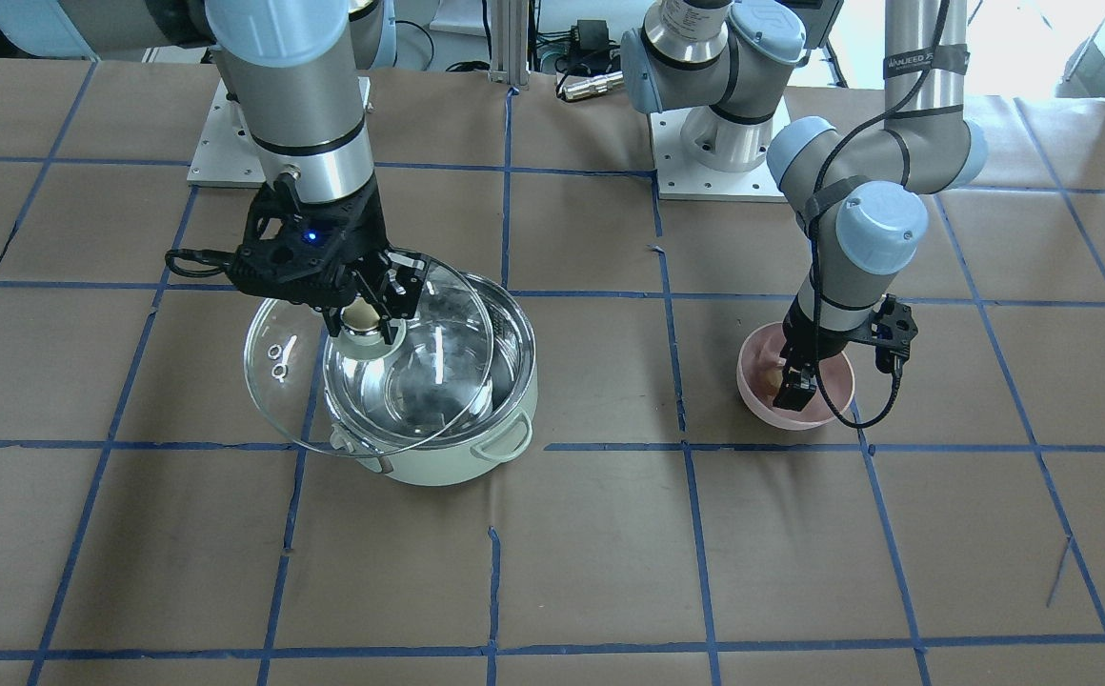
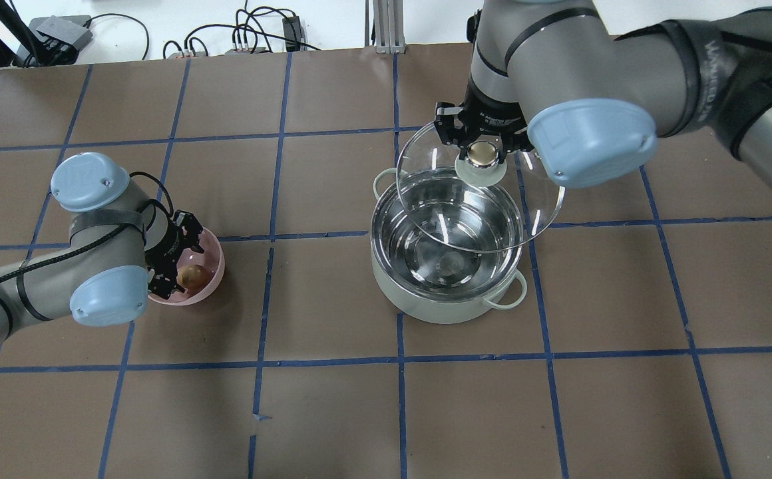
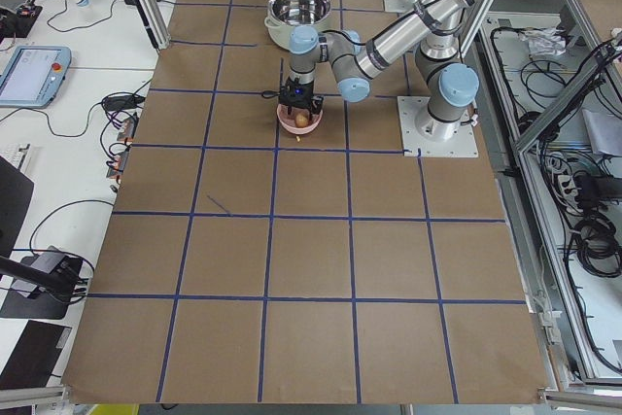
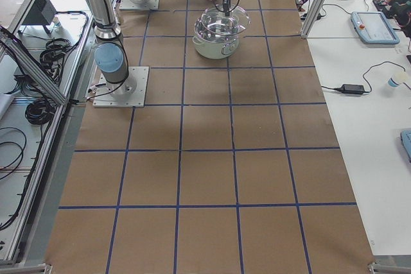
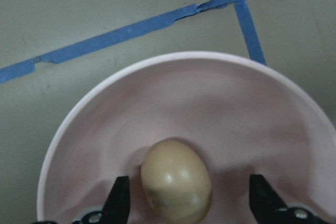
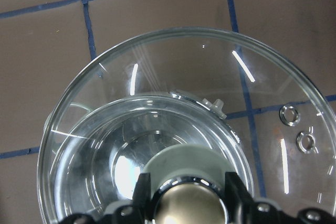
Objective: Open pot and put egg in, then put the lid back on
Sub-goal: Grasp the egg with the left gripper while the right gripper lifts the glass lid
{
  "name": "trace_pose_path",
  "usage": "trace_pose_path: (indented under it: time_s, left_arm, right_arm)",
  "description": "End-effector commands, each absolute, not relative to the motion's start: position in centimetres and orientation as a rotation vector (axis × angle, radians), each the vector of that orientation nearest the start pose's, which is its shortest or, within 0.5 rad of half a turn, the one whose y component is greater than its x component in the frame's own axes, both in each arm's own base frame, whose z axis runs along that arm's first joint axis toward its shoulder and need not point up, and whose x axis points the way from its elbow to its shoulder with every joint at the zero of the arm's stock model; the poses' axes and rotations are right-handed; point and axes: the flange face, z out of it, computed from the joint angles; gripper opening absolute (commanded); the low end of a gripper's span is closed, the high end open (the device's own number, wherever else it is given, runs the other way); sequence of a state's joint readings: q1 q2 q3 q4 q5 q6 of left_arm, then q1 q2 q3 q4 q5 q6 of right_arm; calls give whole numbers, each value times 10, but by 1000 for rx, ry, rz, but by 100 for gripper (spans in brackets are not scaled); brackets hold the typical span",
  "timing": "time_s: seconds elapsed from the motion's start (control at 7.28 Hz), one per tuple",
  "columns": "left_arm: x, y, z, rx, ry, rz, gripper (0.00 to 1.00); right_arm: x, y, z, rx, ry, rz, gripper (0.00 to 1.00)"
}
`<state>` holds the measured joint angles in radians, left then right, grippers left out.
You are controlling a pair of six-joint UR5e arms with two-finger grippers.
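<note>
Sitting in the bowl (image 5: 173, 56), the egg (image 5: 176, 179) is not picked yet. It lies on the bowl floor, on the robot's left side, well apart from the pot (image 2: 446, 293). Pot stands open on the worktop (image 2: 333, 412), steel inside bare, nothing in it. Lid (image 2: 479, 206) is off the rim, in the air and tilted. In the overhead view it is shifted toward the pot's far-right side and overhangs part of the mouth.

Right fingers (image 6: 237, 192) are clamped on the knob (image 2: 482, 154) and carry the whole lid. Left fingers (image 5: 119, 198) are down inside the bowl, spread wide, one each side of the egg. A gap shows on both sides, so no contact that I can see, and they hold nothing.

Step, my read: lid removal done, egg grasp in hand. Pose looks centred enough, egg slightly nearer one finger.

Next move calls for:
- Close the left fingers gently on the egg. It is smooth and round, so it will likely slip out if pinched off-centre.
- Lift clear of the bowl rim and carry across to the pot.
- Get the lid clear of the drop path. The right arm probably needs to take it further aside or higher, since glass covers part of the opening.
- Release low in the pot so the shell doesn't crack on steel.
- Lid back on last.
</note>
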<state>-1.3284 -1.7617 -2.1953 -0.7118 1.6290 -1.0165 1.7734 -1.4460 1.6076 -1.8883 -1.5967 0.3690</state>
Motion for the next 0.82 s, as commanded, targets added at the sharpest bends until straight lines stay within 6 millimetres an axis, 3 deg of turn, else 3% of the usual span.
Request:
trace_pose_path:
  time_s: [0.0, 0.27, 0.41, 0.69]
  left_arm:
    - [-15, -470, 196, -1829, 2503, -85, 62]
    - [-16, -470, 196, -1825, 2505, -83, 50]
    - [-16, -469, 194, -1823, 2504, -76, 43]
    - [-16, -469, 194, -1822, 2506, -78, 30]
  right_arm:
    - [192, -524, 466, 267, 3104, -262, 33]
    - [141, -528, 478, 256, 3108, -246, 33]
    - [129, -530, 480, 250, 3108, -246, 33]
    - [124, -532, 481, 243, 3109, -251, 33]
